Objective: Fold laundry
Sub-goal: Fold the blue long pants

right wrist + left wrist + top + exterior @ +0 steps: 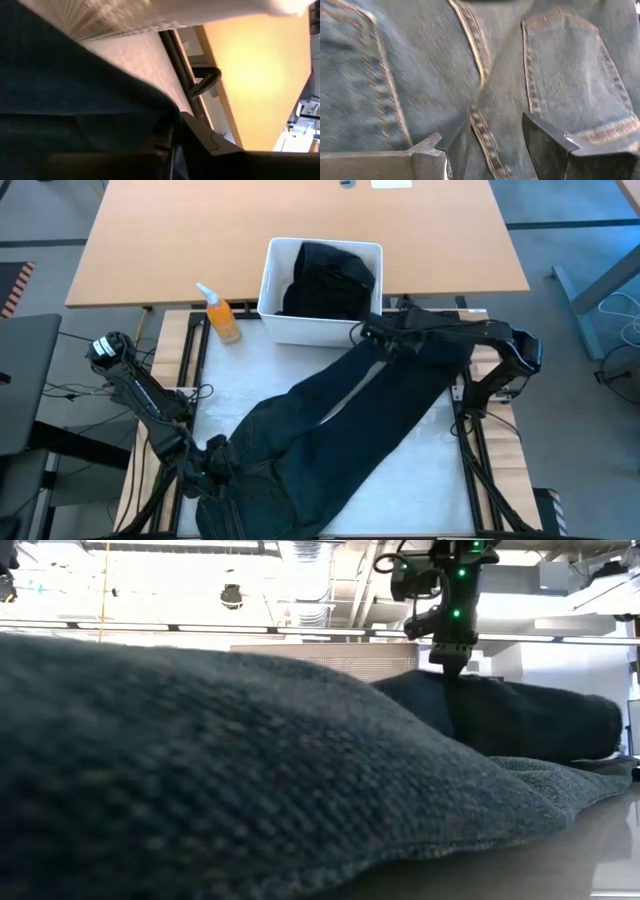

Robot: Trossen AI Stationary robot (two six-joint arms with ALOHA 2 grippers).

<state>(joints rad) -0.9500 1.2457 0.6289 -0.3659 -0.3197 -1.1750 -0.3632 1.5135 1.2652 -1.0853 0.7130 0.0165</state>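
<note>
A: Surface first. What is lying under everything?

B: A pale padded work surface [250,375] is sitting inside a dark frame, with a tan wooden table [300,230] butting against its far edge. A white plastic bin [272,290] is standing at the far edge of the pad, holding black clothing [330,280]; an orange spray bottle [222,315] is standing just beside it on the left. In the low view, ceiling ducts and bright lights are showing beyond the cloth.

A: And the trousers?

B: Dark navy trousers [340,430] are stretching diagonally across the pad, waist end at the near left, leg ends at the far right beside the bin. Each end is meeting a gripper.

A: Left gripper?

B: The left gripper [487,145] is pressing down at the waist end, fingers [545,145] standing apart, a stitched seam running between them; nothing is clamped.

A: Right?

B: The right gripper [372,332] is sitting at the leg ends, near the bin's corner. Its wrist view shows dark cloth bunching against the fingers; it is appearing closed on the trousers, the fabric lifting there in the low view.
</note>
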